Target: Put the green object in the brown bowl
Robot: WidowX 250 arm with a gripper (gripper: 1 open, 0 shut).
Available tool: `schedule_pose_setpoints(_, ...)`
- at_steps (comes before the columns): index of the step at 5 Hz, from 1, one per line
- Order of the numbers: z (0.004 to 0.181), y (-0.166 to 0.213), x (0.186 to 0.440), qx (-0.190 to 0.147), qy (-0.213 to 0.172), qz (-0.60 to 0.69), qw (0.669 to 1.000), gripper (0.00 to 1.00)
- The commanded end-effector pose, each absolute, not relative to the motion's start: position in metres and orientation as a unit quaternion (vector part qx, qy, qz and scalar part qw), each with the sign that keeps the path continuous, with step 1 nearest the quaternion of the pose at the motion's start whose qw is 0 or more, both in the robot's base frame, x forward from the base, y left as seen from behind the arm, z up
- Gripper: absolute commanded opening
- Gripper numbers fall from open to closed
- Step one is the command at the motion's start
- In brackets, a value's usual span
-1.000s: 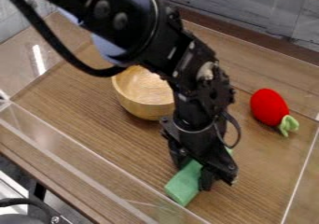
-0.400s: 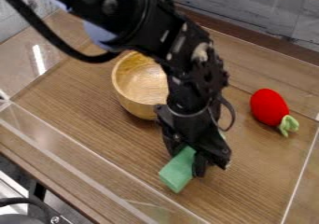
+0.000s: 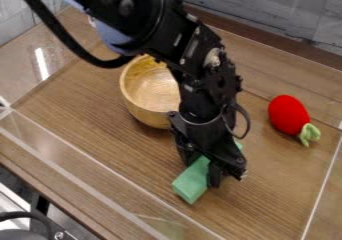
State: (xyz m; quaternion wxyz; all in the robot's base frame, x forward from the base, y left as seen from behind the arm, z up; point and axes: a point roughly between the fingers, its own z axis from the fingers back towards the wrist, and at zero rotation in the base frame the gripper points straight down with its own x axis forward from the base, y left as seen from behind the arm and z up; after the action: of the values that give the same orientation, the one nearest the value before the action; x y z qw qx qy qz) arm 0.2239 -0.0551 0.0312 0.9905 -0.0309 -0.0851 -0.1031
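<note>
In the camera view, grips the green block (image 3: pixel 191 187) with the end effector (image 3: pixel 214 171), closed about its upper part, leaving the lower end exposed toward the lower left. Holds the block at a slant, over the lower part of the table (image 3: pixel 100 134) as seen here; cannot tell whether it touches the surface. Hides much of the block's upper part behind the dark fingers, showing a small bit of green at their right side. Reaches down from the upper left with the black arm (image 3: pixel 167 34), crossing in front of the brown bowl (image 3: pixel 150 87) and covering part of its rim. Has the block outside the bowl, apart from it and nearer the camera. Shows the red strawberry toy (image 3: pixel 287 115) lying to the right of the arm, apart from block and bowl, with its light-green stem (image 3: pixel 310 134) pointing toward the lower right.
</note>
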Motion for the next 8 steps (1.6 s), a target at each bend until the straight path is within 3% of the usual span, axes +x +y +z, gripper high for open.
schedule_pose_setpoints(1,0.062,-0.051,0.229,-0.028,-0.105,-0.101,0.989,0.0)
schedule_pose_setpoints(2,0.087,-0.03,0.241,-0.021,-0.128,-0.07,0.989,0.0)
schedule_pose_setpoints(3,0.096,0.006,0.262,-0.006,-0.142,-0.019,0.99,0.0)
schedule_pose_setpoints(6,0.075,0.026,0.285,0.016,-0.155,0.012,0.988,0.0)
schedule_pose_setpoints(8,0.081,0.038,0.306,0.026,-0.154,0.07,0.985,0.0)
